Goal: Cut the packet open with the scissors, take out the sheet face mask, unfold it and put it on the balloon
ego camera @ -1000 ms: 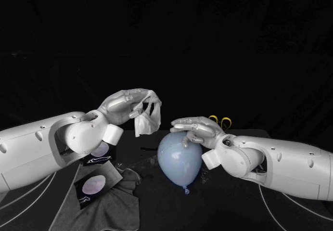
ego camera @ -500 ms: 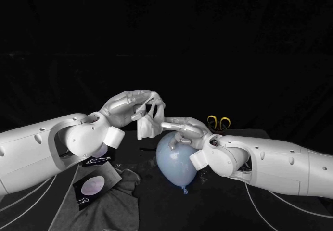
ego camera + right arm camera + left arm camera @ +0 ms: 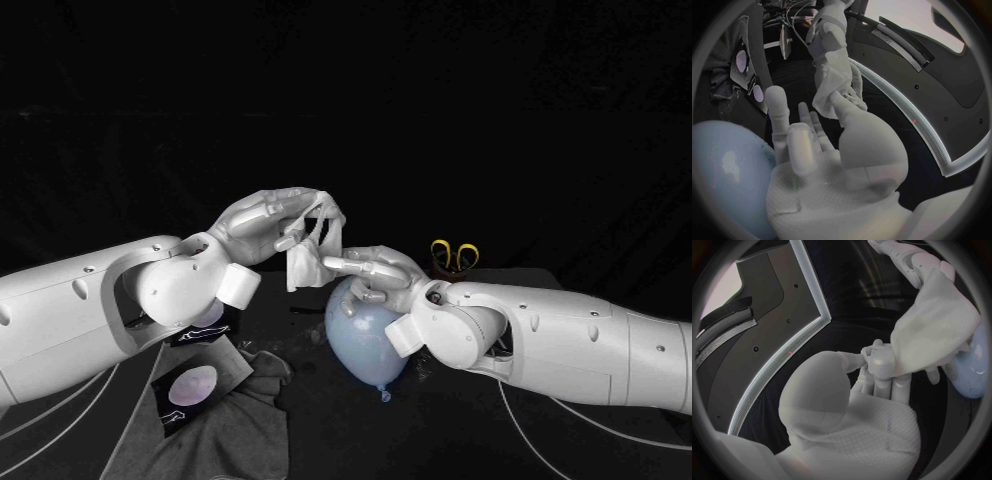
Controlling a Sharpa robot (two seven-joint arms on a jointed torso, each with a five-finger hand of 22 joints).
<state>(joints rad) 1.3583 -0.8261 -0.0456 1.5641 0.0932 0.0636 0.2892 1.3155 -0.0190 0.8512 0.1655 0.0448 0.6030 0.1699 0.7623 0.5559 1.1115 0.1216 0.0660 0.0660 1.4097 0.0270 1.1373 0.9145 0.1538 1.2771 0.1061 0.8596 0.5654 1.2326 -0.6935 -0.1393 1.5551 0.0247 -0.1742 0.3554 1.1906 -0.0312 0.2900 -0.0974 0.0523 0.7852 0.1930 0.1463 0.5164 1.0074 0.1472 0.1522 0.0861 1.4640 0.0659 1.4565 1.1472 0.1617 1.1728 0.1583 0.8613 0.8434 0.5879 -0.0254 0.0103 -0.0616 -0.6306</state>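
Note:
My left hand (image 3: 277,224) is raised above the table and pinches the top of the white sheet mask (image 3: 306,262), which hangs down still folded. The mask (image 3: 936,330) drapes past the left hand (image 3: 879,372). The pale blue balloon (image 3: 364,332) lies on the table just below it, knot towards me. My right hand (image 3: 378,272) hovers over the balloon's top with its fingers apart and stretched to the mask's lower edge. In the right wrist view the right hand (image 3: 817,150) has its thumb against the mask (image 3: 831,92), with the balloon (image 3: 723,170) beside the palm.
The scissors (image 3: 457,252) with yellow handles lie behind the right forearm. Two dark packets (image 3: 188,390) (image 3: 206,318) lie on a grey cloth (image 3: 238,425) at the front left, under the left arm.
My right hand has lifted off the balloon's top and reached left and up to the hanging mask. The left hand and the mask have barely moved.

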